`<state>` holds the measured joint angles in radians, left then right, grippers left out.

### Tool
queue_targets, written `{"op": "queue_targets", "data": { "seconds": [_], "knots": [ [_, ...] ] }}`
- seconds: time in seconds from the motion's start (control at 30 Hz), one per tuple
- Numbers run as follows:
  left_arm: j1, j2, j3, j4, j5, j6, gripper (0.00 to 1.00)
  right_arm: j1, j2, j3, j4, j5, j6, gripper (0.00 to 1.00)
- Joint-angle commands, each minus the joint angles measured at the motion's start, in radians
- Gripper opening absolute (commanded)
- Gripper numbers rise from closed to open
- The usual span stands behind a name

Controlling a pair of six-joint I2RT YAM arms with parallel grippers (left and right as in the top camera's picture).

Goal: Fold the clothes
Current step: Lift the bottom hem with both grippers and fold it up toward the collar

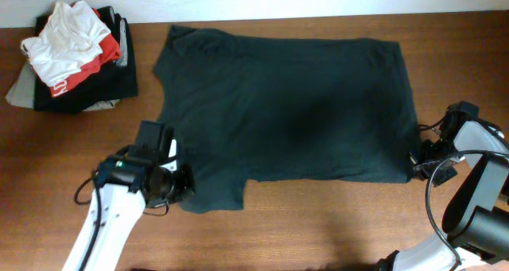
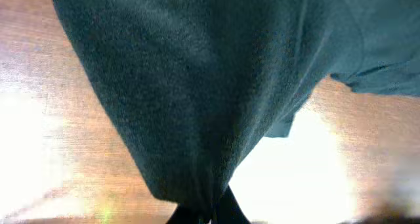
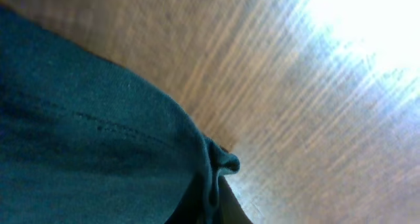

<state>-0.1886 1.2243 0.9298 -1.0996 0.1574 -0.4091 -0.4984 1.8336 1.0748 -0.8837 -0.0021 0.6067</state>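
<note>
Dark teal T-shirt lay spread on the wooden table, its lower-left part lifted by the left gripper, covering the centre of the overhead view, collar edge toward 9 o'clock and hem toward 3. Left gripper sat at roughly 7 o'clock, on the near sleeve at the shirt's lower-left corner. Right gripper sat at about 4 o'clock, on the lower-right hem corner. Left wrist view: the shirt filled most of the frame and funnelled down to a narrow bunch at 6 o'clock. There it ran straight into the left gripper, whose dark fingertips were closed together on the cloth, only their tips visible at the frame edge. Right wrist view: the shirt occupied the 7 to 9 o'clock side, bare table took the rest. The hem corner was crumpled into a small fold at the right gripper, pinched between the fingers; the fingers themselves were mostly out of frame. A pile of other clothes, white and red on black, sat at 10 o'clock, well apart from the shirt and both grippers.
</note>
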Motion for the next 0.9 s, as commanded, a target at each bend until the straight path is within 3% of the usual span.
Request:
{"op": "queue_targets", "data": {
  "seconds": [0.0, 0.2, 0.4, 0.7, 0.87],
  "knots": [
    [0.002, -0.095, 0.014, -0.039, 0.006, -0.032, 0.01, 0.000, -0.056, -0.016, -0.025, 0.002, 0.016, 0.04],
    [0.002, -0.203, 0.014, -0.051, -0.001, -0.047, 0.01, 0.000, -0.194, -0.016, -0.082, 0.002, 0.016, 0.04],
    [0.002, -0.233, 0.014, 0.060, -0.166, -0.051, 0.01, 0.001, -0.351, -0.016, -0.070, -0.017, 0.016, 0.04],
    [0.002, -0.063, 0.013, 0.272, -0.340, -0.050, 0.01, 0.003, -0.368, -0.016, 0.127, -0.196, 0.015, 0.04],
    [0.002, 0.066, 0.013, 0.412, -0.358, -0.051, 0.01, 0.063, -0.363, -0.016, 0.285, -0.210, 0.015, 0.04]
  ]
}}
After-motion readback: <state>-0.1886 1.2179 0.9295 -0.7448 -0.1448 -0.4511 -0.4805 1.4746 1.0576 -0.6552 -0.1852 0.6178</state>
